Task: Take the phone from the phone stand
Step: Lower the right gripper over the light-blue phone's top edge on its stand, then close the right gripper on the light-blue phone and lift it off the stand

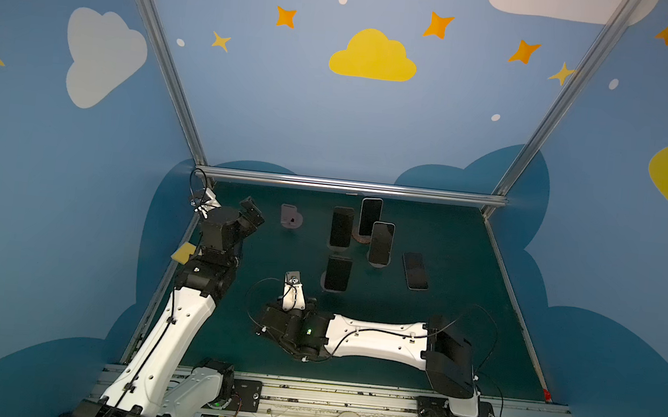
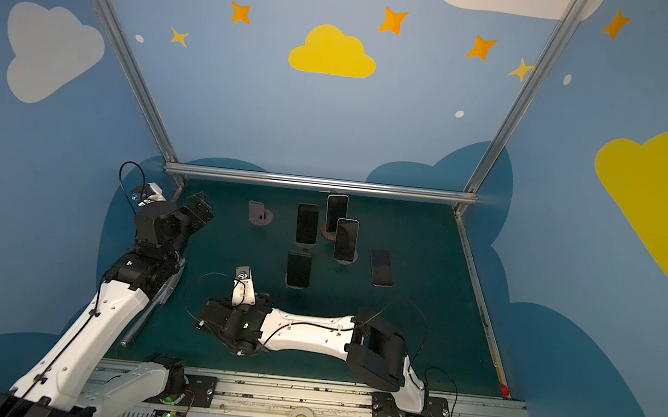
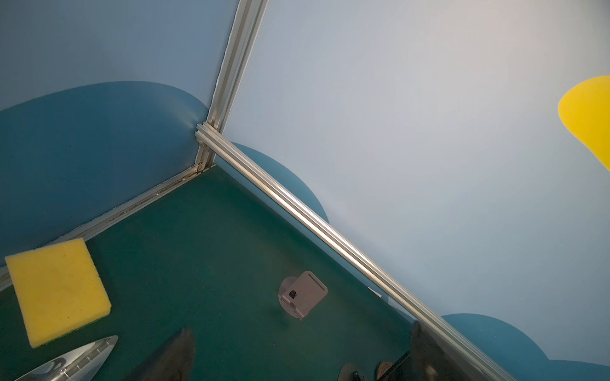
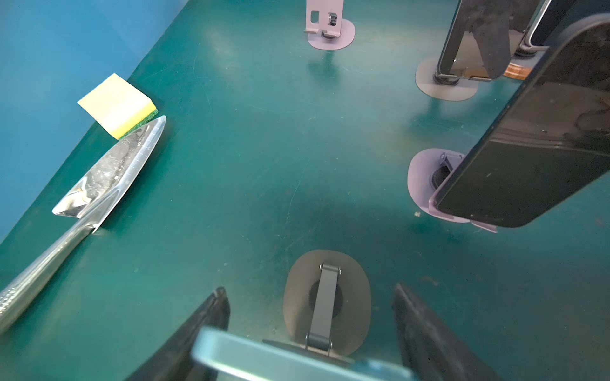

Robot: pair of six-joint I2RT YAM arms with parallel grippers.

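The right tool straddles the phone, one finger at each long edge; whether the pads already press it I cannot tell; the phone leans on its phone stand, near the front of the bench and hidden under the wrist in both top views. To do this well, I judge the tool should close squarely on both edges, then lift up and slightly back along the stand's tilt so the bottom lip lets go without dragging the base; the neighbouring standing phone is near, so no sideways swing. The left tool hangs wide open and empty by the far-left corner. There are no containers proper; of the other holders, four carry phones, the empty stand carries nothing, and one loose phone lies flat on the bench.
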